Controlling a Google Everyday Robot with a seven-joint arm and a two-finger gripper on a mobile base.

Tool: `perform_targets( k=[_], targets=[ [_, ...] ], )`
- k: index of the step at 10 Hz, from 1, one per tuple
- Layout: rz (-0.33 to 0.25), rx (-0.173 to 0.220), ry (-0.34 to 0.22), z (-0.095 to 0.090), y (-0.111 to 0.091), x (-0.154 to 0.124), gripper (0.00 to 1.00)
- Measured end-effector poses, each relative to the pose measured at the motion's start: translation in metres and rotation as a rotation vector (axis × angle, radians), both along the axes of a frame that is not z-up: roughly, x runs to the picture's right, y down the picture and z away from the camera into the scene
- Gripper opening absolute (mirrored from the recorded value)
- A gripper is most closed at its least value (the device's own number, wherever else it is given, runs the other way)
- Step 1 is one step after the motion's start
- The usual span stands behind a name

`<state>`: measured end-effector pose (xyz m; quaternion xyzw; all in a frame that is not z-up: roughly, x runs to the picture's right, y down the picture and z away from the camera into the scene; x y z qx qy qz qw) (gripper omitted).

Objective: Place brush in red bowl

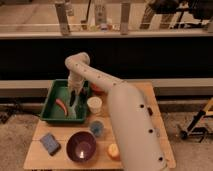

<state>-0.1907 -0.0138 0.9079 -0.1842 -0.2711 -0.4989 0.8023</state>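
One gripper [73, 96] hanging over the green tray [49, 114], fingers impossible to tell apart or together; red bowl [96, 89] sitting just beside.

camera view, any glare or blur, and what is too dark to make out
Camera view: soft throughout, edges smeared; a bright glint sits inside the large dark purple bowl; the band behind the light wooden table is almost black; the end effector hangs over the green plastic tray beside the curved red-orange piece, its dark tip lost in shadow.
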Motion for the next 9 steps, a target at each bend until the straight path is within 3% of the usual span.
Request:
perform_targets(
  k=[2, 9],
  targets=[
    [0.004, 0.028, -0.005, -0.007, -0.010, 0.004, 0.00],
    [0.097, 0.101, -0.039, -0.019, -0.033, 0.023, 0.00]
  ],
)
